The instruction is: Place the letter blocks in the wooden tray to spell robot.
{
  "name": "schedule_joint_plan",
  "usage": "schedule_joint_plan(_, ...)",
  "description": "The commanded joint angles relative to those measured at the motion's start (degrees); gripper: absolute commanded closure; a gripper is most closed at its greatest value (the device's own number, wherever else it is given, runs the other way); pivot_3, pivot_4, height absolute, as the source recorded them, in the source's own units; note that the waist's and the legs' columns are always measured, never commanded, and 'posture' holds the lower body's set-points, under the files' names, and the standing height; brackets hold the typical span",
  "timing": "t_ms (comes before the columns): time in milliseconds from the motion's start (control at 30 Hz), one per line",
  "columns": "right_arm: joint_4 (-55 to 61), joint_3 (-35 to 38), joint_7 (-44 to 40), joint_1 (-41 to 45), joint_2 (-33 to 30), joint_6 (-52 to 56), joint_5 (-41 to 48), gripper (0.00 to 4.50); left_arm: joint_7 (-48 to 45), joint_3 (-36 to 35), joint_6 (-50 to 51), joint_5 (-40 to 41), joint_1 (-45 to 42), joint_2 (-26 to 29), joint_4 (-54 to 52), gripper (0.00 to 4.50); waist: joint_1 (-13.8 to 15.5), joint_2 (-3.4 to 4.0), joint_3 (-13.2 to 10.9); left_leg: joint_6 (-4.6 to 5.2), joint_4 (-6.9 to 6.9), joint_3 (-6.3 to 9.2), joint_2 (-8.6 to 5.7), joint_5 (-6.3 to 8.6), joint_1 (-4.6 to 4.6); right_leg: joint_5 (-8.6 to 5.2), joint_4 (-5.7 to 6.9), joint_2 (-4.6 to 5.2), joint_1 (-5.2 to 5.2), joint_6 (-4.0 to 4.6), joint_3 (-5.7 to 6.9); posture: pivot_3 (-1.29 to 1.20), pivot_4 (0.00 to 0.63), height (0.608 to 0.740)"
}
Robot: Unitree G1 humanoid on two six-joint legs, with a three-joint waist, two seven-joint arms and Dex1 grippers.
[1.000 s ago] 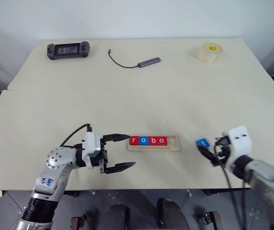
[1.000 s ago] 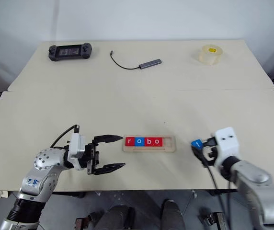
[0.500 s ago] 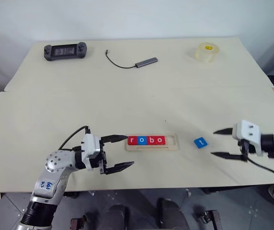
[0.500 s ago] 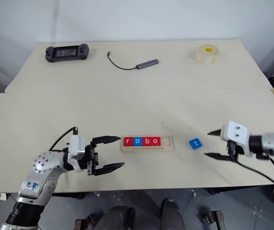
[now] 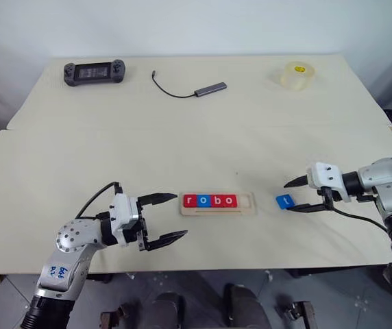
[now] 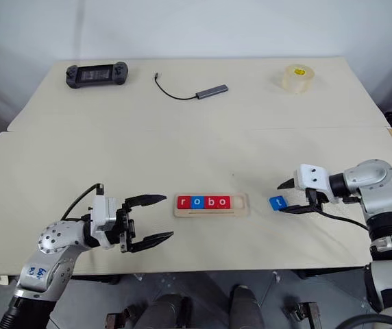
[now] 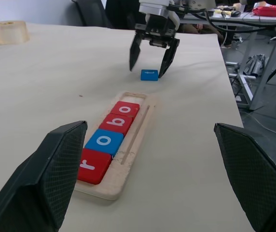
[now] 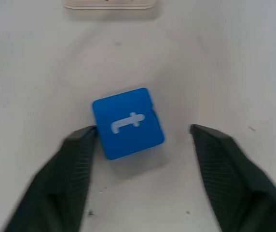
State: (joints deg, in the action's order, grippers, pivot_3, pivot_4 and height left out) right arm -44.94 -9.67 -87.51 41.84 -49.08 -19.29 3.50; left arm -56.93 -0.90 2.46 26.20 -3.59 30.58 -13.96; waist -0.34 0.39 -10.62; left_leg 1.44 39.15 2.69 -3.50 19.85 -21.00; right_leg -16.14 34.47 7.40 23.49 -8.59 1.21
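Now t block [image 8: 127,123] between right gripper [image 8: 140,145] fingers

1. Counter [image 5: 196,137]: pale beige top made of two slabs, with the seam running 9 to 3 o'clock across the middle.
2. Wall [image 5: 196,27] at 12 o'clock: plain white, evenly lit.
3. Floor [image 5: 203,301] at 6 o'clock, below the counter edge: grey.
4. Left wrist view: dark chairs [image 7: 104,12] past the far end of the counter, and another desk [image 7: 254,19] with cables and clutter on it.
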Motion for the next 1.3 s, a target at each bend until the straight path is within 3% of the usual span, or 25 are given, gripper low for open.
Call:
schedule_joint_plan(33, 0.56, -1.01, -3.54, -0.86, 0.53, 1.1, -0.31, 2.53, 0.73, -0.69, -0.38, -0.2, 0.3, 0.58, -2.59, 0.0, -0.04, -0.02, 0.01, -0.01, 0.0, -0.01, 0.01, 0.0, 0.03, 0.0, 0.01, 0.0, -0.02, 0.01, 0.0, 0.0, 0.15, 0.74)
schedule_joint_plan(100, 2.14, -0.83, -3.4, -1.18, 0.59, 1.76, 0.31, 3.03, 0.95, -0.52, -0.41, -0.32, 0.28, 0.44, -2.73, 0.0, -0.01, -0.02, 0.01, -0.03, 0.01, -0.01, 0.01, -0.01, 0.04, 0.01, 0.04, 0.0, -0.03, 0.02, -0.01, 0.0, 0.15, 0.74)
schedule_joint_plan(567, 31.84, -2.64, 2.72, 0.01, 4.22, 39.75, 5.55, 3.02, 1.77, 0.32, -1.02, -1.28, -0.17, -0.93, -1.71, 0.0, 0.58, 0.1, -0.05, -0.06, 0.02, 0.08, -0.02, -0.01, -0.22, -0.02, 0.11, 0.06, 0.23, 0.08, 0.05, 0.0, 0.15, 0.74)
schedule_joint_plan(1300, 33.24, -5.12, 5.48, -2.21, 4.72, 38.23, 2.83, 3.02, 3.03, -0.31, -0.88, -1.45, 0.01, -0.7, -2.51, 0.0, 0.34, 0.1, -0.05, -0.03, -0.03, 0.09, -0.06, 0.01, -0.24, -0.02, 0.18, 0.02, 0.23, 0.08, 0.07, 0.0, 0.15, 0.74)
